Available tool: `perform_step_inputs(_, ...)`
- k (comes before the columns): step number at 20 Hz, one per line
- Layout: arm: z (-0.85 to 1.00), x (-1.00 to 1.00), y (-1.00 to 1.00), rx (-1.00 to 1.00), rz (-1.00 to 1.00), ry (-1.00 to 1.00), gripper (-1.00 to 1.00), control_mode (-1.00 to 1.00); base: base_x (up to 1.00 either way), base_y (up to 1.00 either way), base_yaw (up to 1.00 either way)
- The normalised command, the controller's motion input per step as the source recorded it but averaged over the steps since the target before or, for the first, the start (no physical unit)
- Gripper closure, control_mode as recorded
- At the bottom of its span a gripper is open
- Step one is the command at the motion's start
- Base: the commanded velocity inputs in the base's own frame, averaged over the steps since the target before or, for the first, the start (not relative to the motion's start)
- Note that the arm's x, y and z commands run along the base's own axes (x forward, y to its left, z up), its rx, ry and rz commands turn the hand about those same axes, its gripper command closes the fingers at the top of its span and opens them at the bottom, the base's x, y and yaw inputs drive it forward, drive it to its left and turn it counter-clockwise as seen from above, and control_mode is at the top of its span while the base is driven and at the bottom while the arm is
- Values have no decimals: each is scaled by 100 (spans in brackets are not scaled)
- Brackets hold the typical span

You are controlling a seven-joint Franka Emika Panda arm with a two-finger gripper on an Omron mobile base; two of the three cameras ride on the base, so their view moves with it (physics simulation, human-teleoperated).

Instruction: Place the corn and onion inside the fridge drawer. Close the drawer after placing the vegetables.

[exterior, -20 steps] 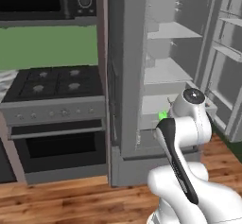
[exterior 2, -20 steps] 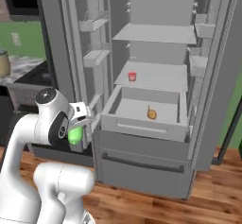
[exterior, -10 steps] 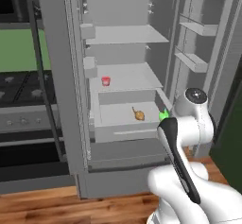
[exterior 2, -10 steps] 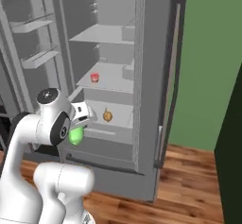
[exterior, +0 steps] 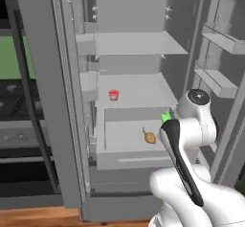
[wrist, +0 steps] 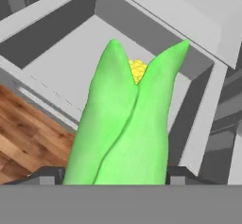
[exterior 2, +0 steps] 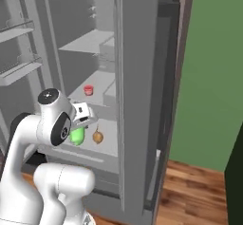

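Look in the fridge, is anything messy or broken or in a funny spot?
Nothing looks broken or spilled. The fridge drawer is pulled out with the onion lying inside. The hand holds the corn near the drawer's corner, not yet set down. A small red cup stands upright on the shelf above.

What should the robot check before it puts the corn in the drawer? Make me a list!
1. Corn held in the end effector: ok.
2. Drawer pulled open: ok.
3. Onion already lying inside the drawer: ok.
4. Free floor space in the drawer beside the onion: ok.
5. Corn fully over the drawer, past its front edge: cannot tell.
6. Red cup on the shelf above, out of the way: ok.
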Motion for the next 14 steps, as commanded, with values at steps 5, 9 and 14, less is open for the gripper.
perform_step_inputs(5, 0, 0, 0, 0, 0, 0, 100, 100, 34, -46, 20)
perform_step_inputs(9, 0, 0, 0, 0, 0, 0, 100, 100, 32, -22, 18)
perform_step_inputs(14, 0, 0, 0, 0, 0, 0, 100, 100, 27, -3, 15)
